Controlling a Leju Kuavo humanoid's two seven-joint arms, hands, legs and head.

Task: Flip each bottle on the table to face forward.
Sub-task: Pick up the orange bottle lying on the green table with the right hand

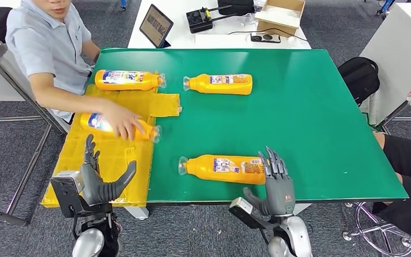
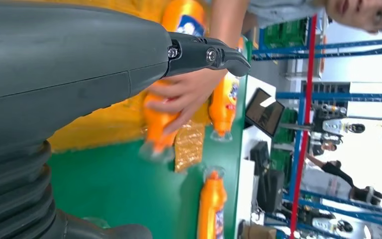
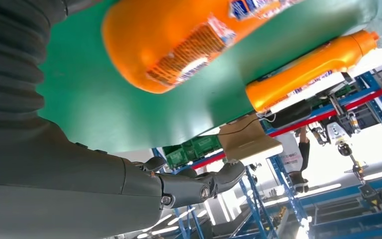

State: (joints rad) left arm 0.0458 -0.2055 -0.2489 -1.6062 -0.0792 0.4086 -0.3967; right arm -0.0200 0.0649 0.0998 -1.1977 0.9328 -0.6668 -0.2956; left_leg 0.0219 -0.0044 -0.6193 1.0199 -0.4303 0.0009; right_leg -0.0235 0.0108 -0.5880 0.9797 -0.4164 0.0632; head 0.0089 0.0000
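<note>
Several orange bottles lie on their sides on the green table (image 1: pixel 299 118). The nearest bottle (image 1: pixel 222 168) (image 3: pixel 179 40) lies by the front edge, cap to the left. My right hand (image 1: pixel 275 182) (image 3: pixel 189 184) is open just to the right of its base, fingers spread, touching nothing. A far-middle bottle (image 1: pixel 219 83) (image 3: pixel 308 69) (image 2: pixel 211 204) lies cap left. Another bottle (image 1: pixel 128 80) (image 2: pixel 224 102) lies at the far left. A person's hand (image 1: pixel 120 120) (image 2: pixel 184 94) holds a fourth bottle (image 1: pixel 99 123) (image 2: pixel 156 127) on the yellow sheet (image 1: pixel 118 155). My left hand (image 1: pixel 99 179) stands open near that sheet's front.
A person sits at the table's left side, arm reaching over the yellow sheet. Behind the green table a white desk (image 1: pixel 192 37) carries a tablet (image 1: pixel 155 25) and a cardboard box (image 1: pixel 281 15). A black bag (image 1: pixel 359 77) and another person's legs (image 1: pixel 406 176) are at the right.
</note>
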